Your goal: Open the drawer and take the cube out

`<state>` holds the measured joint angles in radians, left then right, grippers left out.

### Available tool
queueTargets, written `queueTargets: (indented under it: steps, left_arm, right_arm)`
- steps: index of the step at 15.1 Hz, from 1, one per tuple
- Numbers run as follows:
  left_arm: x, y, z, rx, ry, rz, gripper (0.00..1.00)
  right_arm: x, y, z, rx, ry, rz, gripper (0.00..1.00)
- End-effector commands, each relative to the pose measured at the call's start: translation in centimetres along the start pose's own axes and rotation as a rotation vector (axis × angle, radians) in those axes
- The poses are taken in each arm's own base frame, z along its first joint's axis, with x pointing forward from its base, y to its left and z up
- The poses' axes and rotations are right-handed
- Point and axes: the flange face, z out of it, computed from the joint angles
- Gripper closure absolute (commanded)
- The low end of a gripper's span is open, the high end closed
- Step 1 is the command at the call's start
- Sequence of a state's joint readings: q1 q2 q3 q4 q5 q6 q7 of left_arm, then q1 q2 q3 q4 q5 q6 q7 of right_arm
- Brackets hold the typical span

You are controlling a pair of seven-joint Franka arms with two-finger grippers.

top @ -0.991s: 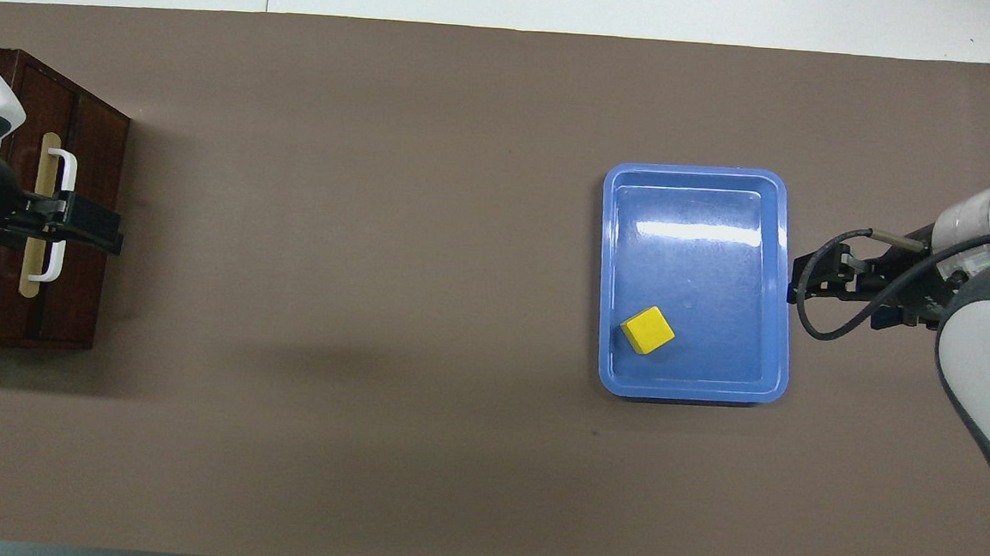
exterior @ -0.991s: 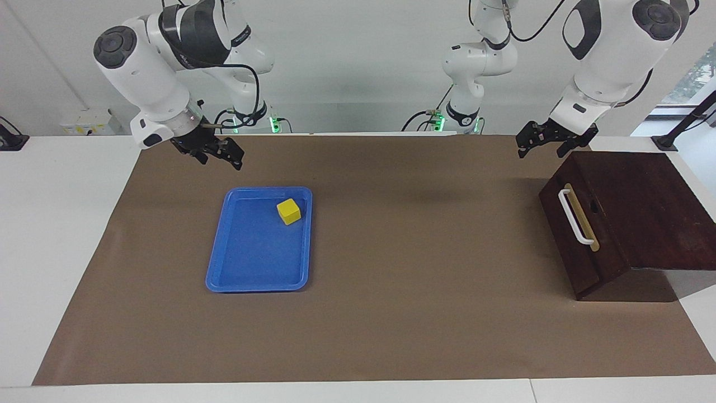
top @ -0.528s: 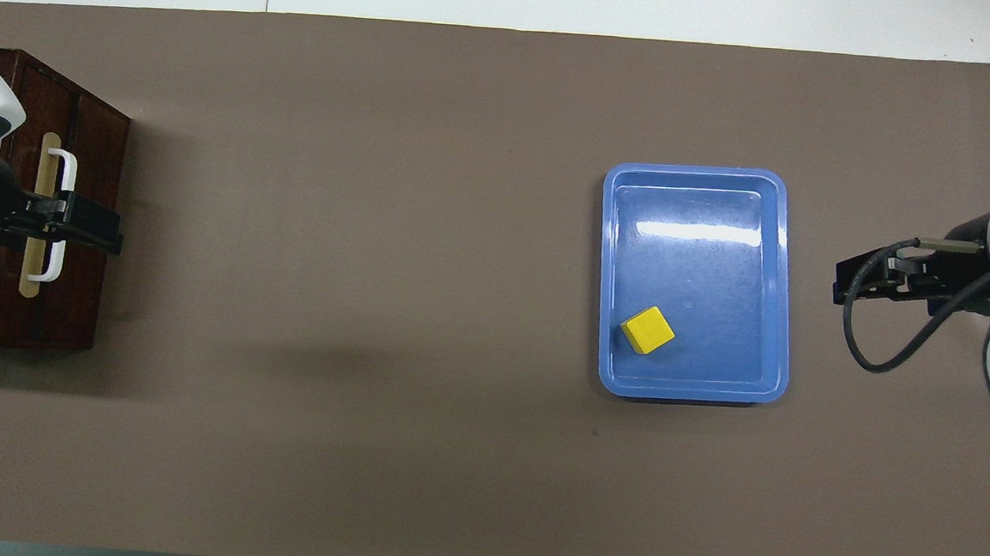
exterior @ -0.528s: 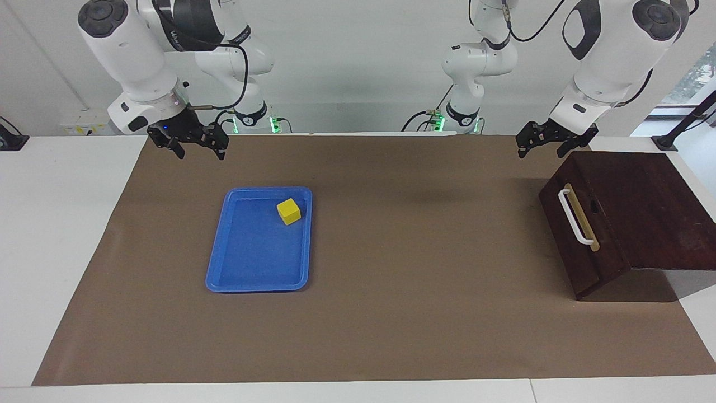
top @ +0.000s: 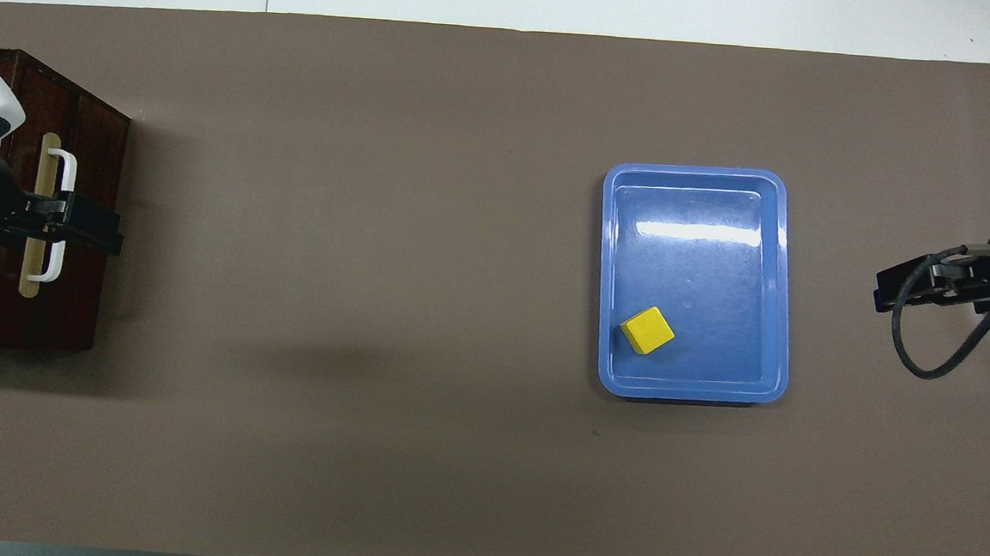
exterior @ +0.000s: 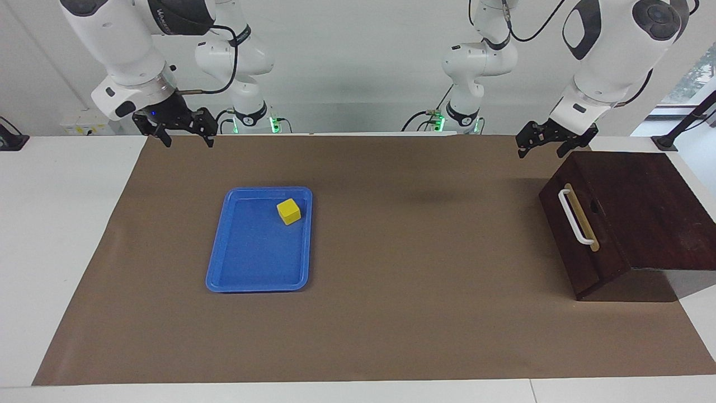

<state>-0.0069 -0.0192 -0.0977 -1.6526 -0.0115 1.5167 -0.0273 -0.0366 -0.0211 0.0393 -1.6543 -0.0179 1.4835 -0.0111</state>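
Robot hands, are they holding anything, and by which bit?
Nothing is held. The left hand and right hand hang empty and open in the air. The small yellow cube sits in the blue plastic tray.

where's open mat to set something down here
The widest bare stretch of brown mat lies between the blue tray and the drawer. The mat's edge farthest from the robots is bare too. The cube fills only one tray corner.
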Motion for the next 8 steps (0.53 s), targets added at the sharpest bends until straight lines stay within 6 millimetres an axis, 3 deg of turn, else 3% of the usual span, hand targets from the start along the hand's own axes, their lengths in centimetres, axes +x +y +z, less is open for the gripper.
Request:
queueTargets:
  steps: [1, 5, 8]
  left_arm:
    - [-0.9, -0.1, -0.3, 0.009, 0.008, 0.0, 0.0]
    - [-0.9, -0.1, -0.3, 0.009, 0.008, 0.0, 0.0]
    - [-0.9, -0.1, -0.3, 0.009, 0.008, 0.0, 0.0]
  right_arm:
    - [0.6, 0.9, 1.3, -0.017, 0.009, -0.014, 0.0]
    - [0.9, 1.2, 0.9, -0.011, -0.003, -0.004, 0.0]
    - [0.2, 1.7, -2.3, -0.01, 0.023, 0.007, 0.0]
